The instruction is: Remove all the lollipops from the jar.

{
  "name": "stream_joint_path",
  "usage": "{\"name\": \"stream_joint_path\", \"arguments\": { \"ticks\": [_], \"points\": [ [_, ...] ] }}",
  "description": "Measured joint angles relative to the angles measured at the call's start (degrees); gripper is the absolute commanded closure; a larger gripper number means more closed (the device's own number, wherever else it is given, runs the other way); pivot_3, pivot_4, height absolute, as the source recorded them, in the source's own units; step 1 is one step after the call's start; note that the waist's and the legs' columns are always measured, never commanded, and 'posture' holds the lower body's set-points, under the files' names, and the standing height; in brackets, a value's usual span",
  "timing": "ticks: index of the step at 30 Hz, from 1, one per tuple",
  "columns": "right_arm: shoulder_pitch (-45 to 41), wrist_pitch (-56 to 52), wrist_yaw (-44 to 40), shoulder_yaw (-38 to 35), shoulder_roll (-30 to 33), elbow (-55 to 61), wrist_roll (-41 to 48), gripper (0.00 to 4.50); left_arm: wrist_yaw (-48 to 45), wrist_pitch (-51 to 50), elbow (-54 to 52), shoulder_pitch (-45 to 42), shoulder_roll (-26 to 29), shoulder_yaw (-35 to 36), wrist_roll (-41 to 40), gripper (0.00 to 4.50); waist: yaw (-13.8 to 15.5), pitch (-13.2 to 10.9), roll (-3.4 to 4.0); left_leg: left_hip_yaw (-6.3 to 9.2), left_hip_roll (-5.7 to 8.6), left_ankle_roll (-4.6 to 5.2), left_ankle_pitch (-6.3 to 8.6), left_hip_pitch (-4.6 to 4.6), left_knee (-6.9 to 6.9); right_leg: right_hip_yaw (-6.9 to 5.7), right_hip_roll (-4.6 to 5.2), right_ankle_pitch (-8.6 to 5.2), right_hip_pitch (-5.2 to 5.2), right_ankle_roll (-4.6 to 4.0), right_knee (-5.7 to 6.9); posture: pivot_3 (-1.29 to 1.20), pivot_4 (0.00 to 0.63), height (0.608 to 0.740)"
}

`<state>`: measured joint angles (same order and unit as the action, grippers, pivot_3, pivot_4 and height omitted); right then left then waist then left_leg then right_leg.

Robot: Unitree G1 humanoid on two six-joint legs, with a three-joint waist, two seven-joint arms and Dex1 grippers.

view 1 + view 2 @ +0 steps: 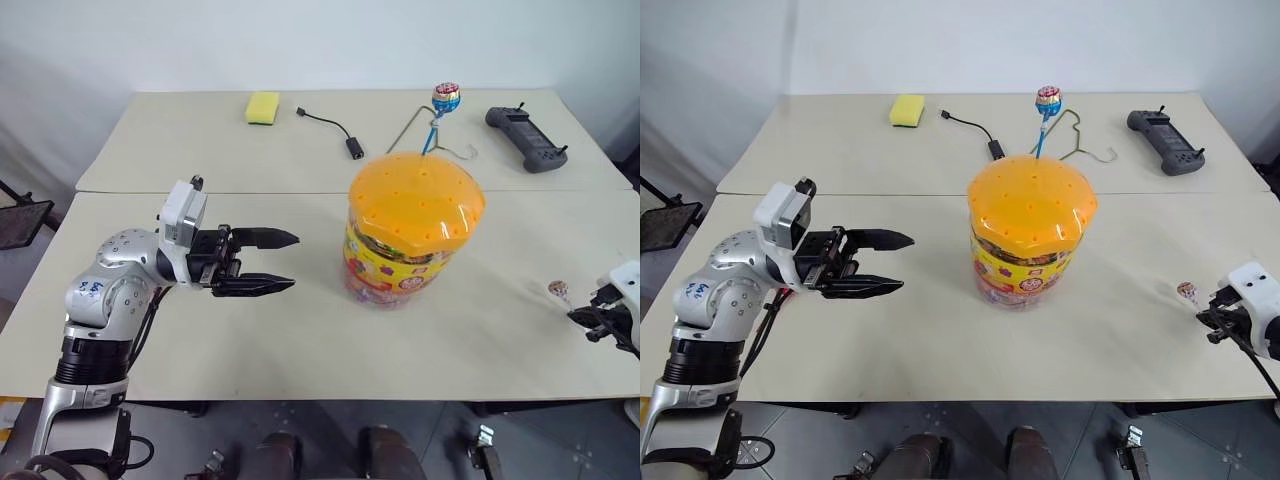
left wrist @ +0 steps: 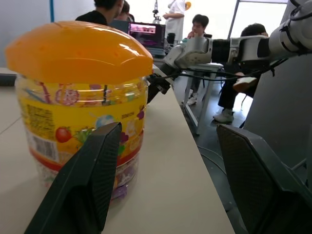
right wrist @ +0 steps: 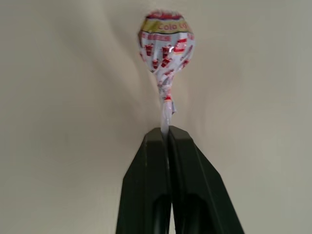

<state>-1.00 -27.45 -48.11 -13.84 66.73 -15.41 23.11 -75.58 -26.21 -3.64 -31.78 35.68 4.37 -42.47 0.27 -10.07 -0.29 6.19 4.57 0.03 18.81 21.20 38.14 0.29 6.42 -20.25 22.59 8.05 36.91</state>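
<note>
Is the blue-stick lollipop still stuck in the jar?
Yes, in. The lollipop stands upright, its blue stick poking into a hole of the jar's orange lid.

lollipop wrapper [image 3: 165, 46] | text: "Cola Lo…", cut off

The right gripper [image 3: 168, 130] has its two black fingers [image 3: 146, 185] pinched together on the pale stick of a red-and-white wrapped lollipop [image 3: 165, 44] over the beige table [image 3: 58, 122].
</note>
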Motion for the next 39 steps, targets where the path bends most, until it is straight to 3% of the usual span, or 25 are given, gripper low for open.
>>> {"name": "stream_joint_path", "arguments": {
  "ticks": [6, 10, 15, 19, 23, 29, 32, 35, 39],
  "points": [
    [0.4, 3.3, -7.0, -4.9, -3.4, -0.2, 2.1, 1.84, 3.2, -1.5, -0.1, -0.3, -0.9, 2.3, -1.4, 1.2, -0.3, 0.0, 0.0, 0.0, -0.04, -0.01, 0.01, 0.0, -0.07, 0.0, 0.01, 0.0, 0.05, 0.01, 0.0, 0.0, 0.15, 0.74],
    [-6.2, 8.7, -14.6, -13.1, -5.8, 2.1, 9.2, 1.84, 7.9, -4.7, -0.2, -0.2, -2.0, 7.1, -6.2, 1.2, -0.6, 0.0, 0.09, -0.13, -0.1, -0.01, 0.01, -0.02, -0.05, 0.04, 0.01, 0.0, 0.07, 0.01, 0.02, 0.0, 0.15, 0.74],
    [-17.6, 1.2, -16.3, -15.9, -5.8, 11.2, 20.2, 1.84, 14.8, -8.0, -0.1, 0.7, -4.1, 13.9, -12.6, 1.2, -0.3, 0.0, 0.07, 0.01, -0.19, -0.08, 0.07, 0.0, 0.01, -0.03, 0.07, 0.02, 0.06, -0.02, -0.01, 0.0, 0.15, 0.74],
    [-27.1, -4.4, -15.0, -9.6, -9.0, 18.4, 24.7, 1.84, 18.0, -9.0, 0.0, 2.2, -5.9, 16.4, -15.0, 1.2, -0.3, 0.0, 0.06, 0.06, -0.19, -0.11, 0.09, 0.03, 0.01, -0.06, 0.08, 0.02, 0.07, -0.02, -0.02, 0.0, 0.15, 0.74],
    [-38.3, -9.2, -10.3, -2.0, -15.2, 18.0, 25.3, 1.84, 17.8, -10.8, -0.1, 4.4, -5.7, 16.5, -16.2, 1.2, -0.4, -0.1, 0.03, 0.04, -0.19, -0.11, 0.09, 0.06, -0.03, -0.04, 0.1, 0.03, 0.18, -0.03, 0.03, 0.0, 0.15, 0.74],
    [-47.8, -13.7, -9.3, 5.2, -21.6, 16.6, 24.8, 1.84, 17.2, -11.3, -0.5, 5.5, -6.5, 15.7, -16.5, 1.2, -0.3, -0.1, 0.03, 0.23, -0.17, -0.12, 0.1, 0.18, -0.02, -0.07, 0.12, 0.05, 0.21, -0.06, 0.0, 0.0, 0.15, 0.74],
    [-50.0, -14.5, -10.5, 7.6, -22.0, 15.0, 23.2, 1.84, 17.3, -11.1, -1.3, 5.5, -7.7, 15.3, -16.6, 1.2, -0.2, -0.1, 0.03, 0.33, -0.15, -0.12, 0.1, 0.26, -0.02, -0.11, 0.12, 0.06, 0.21, -0.08, 0.02, 0.0, 0.15, 0.74],
    [-51.7, -14.1, -11.0, 8.6, -23.1, 13.3, 21.4, 2.42, 17.3, -10.7, -2.3, 5.4, -8.6, 14.8, -16.7, 1.2, -0.4, -0.1, 0.02, 0.31, -0.16, -0.13, 0.1, 0.26, -0.01, -0.15, 0.12, 0.06, 0.21, -0.08, 0.02, 0.0, 0.15, 0.74],
    [-52.5, -14.0, -11.0, 8.5, -24.2, 11.5, 20.6, 3.68, 17.9, -10.5, -3.0, 4.8, -10.1, 14.6, -17.0, 1.2, -0.7, -0.1, 0.03, 0.23, -0.19, -0.13, 0.1, 0.22, -0.01, -0.19, 0.08, 0.06, 0.24, -0.08, 0.04, 0.0, 0.15, 0.74]
  ]
}}
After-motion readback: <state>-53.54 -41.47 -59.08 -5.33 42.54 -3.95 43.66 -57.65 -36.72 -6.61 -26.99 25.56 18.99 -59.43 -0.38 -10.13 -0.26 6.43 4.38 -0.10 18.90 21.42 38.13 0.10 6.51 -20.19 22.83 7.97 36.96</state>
